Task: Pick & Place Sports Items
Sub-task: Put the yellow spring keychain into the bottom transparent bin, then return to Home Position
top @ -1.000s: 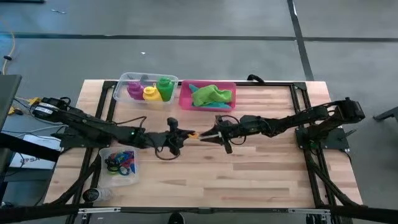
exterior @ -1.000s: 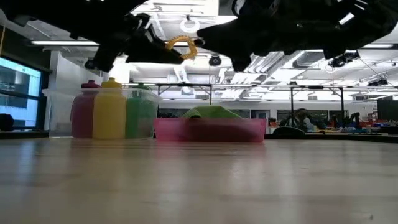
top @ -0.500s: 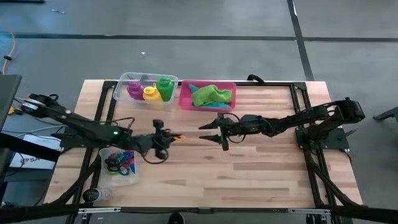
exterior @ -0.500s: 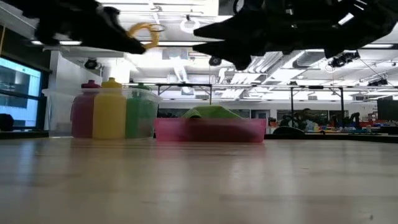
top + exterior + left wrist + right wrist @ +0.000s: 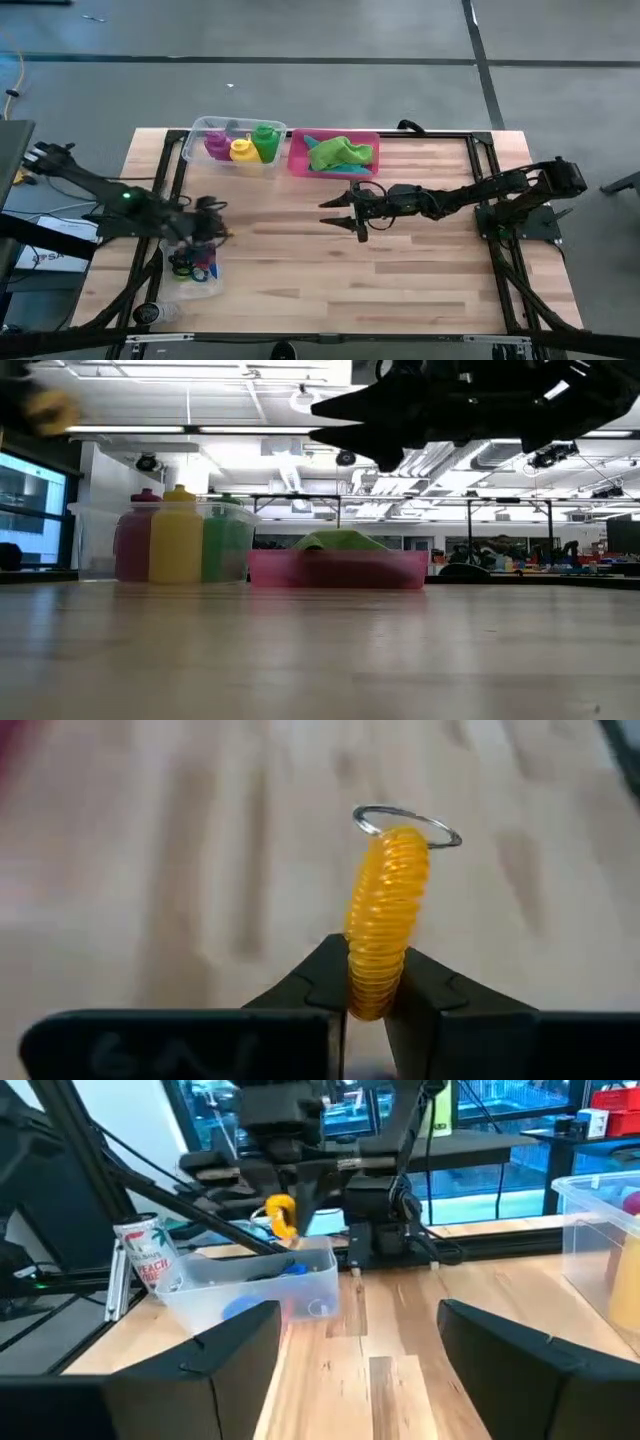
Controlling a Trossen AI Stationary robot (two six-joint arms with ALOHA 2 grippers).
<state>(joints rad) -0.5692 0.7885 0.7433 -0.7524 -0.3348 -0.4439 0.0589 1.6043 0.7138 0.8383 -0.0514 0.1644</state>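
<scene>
Tub [image 5: 205,284]: coloured rings [image 5: 192,265] | pink tray [image 5: 297,160]: green cloth [image 5: 340,153]

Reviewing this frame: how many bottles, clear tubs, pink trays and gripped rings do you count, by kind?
Bottles: 3 (purple bottle, yellow bottle, green bottle)
Clear tubs: 2 (back tub, front tub)
Pink tray: 1
Yellow ring gripped by left hand: 1
Total: 7
</scene>
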